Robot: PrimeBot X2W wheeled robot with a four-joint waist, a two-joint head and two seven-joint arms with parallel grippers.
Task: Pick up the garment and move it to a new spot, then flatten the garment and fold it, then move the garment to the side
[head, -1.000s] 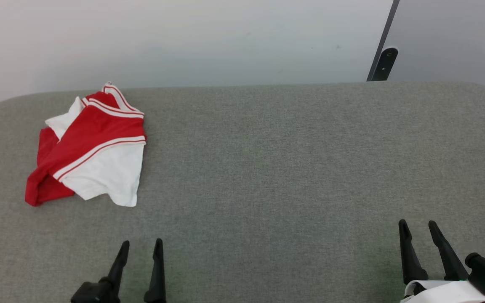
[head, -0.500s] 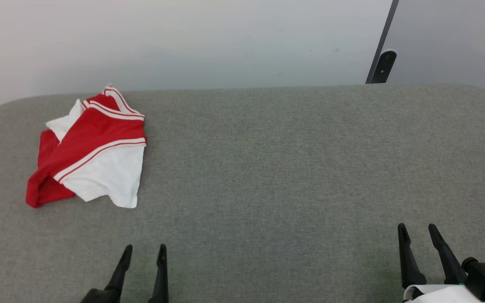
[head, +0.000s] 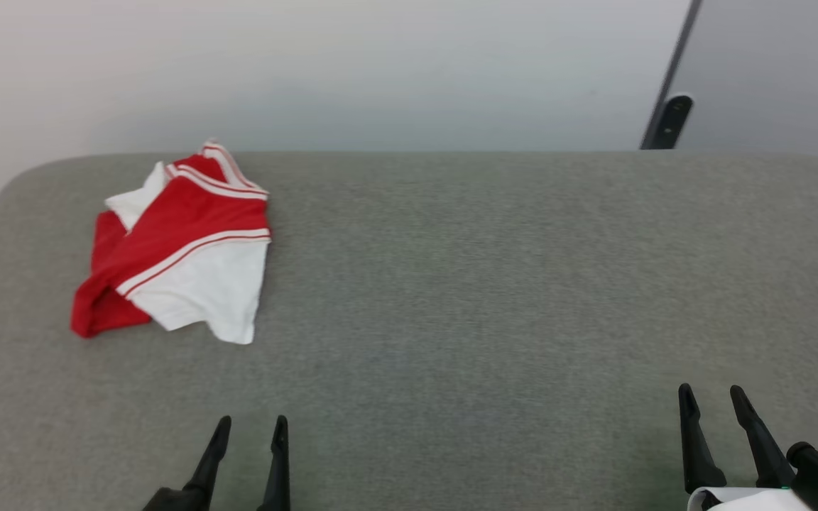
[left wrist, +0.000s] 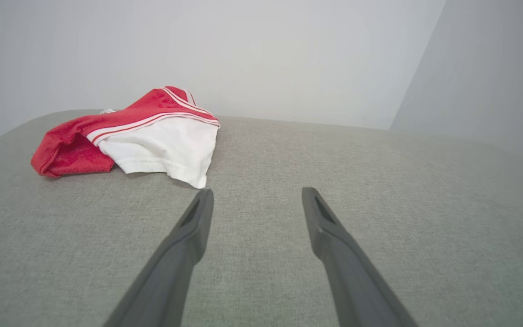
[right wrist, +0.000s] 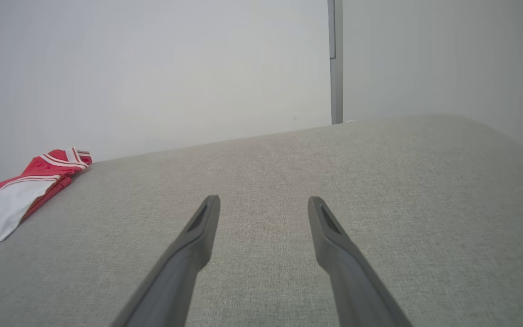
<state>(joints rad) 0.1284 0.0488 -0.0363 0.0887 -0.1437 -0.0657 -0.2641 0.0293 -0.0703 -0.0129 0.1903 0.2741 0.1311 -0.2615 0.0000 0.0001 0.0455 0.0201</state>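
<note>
My left gripper (head: 253, 423) is spread wide with nothing between its two long dark fingers, which are held well above the grey-green woven fabric surface (head: 494, 284). The garment (head: 175, 241), a soft red T-shirt with white short sleeves and red-and-white striped trim, lies bunched in a loose heap ahead of those fingertips and slightly to their left, close to the far edge of the surface. A white sleeve corner is its nearest part to them, near but not touching. My right gripper (head: 711, 390) is equally wide open and empty, well apart from the shirt, which sits far off to its left. A pale plain wall (head: 380, 71) rises beyond the surface, and a slim dark post (head: 668, 122) stands ahead of my right fingers.
</note>
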